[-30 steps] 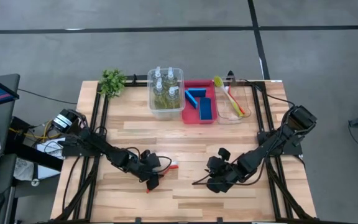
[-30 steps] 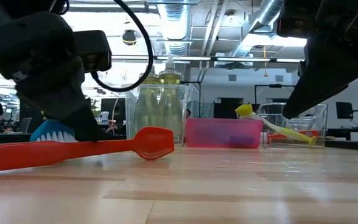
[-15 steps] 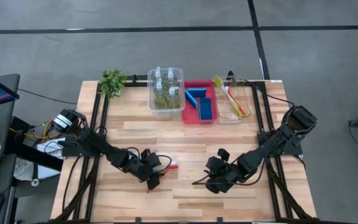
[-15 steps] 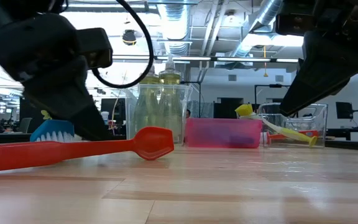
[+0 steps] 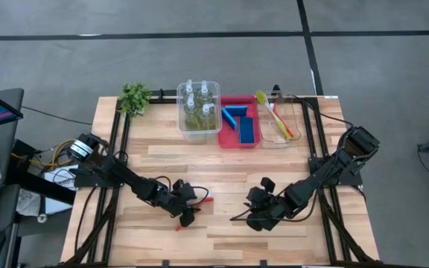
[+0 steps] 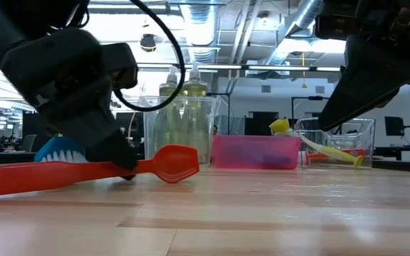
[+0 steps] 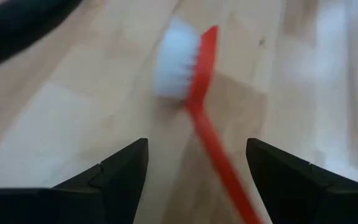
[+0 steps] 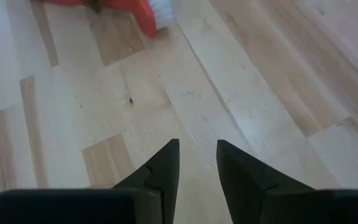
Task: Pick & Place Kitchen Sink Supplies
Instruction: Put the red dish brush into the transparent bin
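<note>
A red long-handled brush (image 5: 194, 213) with white bristles lies flat on the wooden table, left of the middle. My left gripper (image 5: 186, 216) is open and low over it. In the left wrist view the red handle (image 7: 219, 163) runs between the two fingers, with a gap on each side, and the bristled head (image 7: 179, 59) lies beyond them. My right gripper (image 5: 254, 219) hangs above the bare table right of the middle, slightly open and with nothing between its fingers (image 8: 197, 149). The brush's head (image 8: 148, 11) shows ahead of it.
Along the far edge stand a clear bin (image 5: 198, 112) with bottles of yellow-green liquid, a red bin (image 5: 238, 123) with blue sponges, and a clear bin (image 5: 278, 125) with brushes. A small green plant (image 5: 134, 97) stands to their left. Bare wood lies between the arms.
My left gripper has come down a little over the red brush's handle and edged toward the table's right. It stays open. The brush and my right gripper have kept still.
</note>
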Robot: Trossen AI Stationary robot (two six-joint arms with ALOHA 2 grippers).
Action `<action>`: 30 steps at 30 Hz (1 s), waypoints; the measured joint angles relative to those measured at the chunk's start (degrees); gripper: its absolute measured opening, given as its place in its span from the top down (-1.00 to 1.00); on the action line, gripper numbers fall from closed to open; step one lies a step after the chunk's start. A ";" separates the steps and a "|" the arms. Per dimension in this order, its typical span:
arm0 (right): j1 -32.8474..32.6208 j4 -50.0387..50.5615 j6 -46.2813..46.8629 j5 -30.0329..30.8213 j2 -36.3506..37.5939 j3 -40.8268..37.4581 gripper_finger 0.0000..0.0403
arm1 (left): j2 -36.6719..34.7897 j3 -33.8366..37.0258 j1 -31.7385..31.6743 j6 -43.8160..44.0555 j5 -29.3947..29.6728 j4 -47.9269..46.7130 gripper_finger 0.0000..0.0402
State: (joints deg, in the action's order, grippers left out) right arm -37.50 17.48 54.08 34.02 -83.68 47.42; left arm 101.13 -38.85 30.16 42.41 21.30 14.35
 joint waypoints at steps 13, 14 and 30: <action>0.07 0.08 1.56 0.72 0.00 0.00 0.50 | 3.35 -0.08 -0.18 0.75 -0.68 7.81 0.00; 0.07 0.08 1.84 0.71 0.00 0.00 0.50 | 3.21 0.02 -0.14 0.22 -0.73 7.65 0.09; 0.07 -3.10 7.47 0.75 -0.01 0.00 0.50 | 2.18 -0.74 -0.32 3.07 -2.00 10.02 0.83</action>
State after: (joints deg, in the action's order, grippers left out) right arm -37.43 14.38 61.56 34.76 -83.70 47.42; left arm 103.31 -39.59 29.85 45.48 19.29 24.38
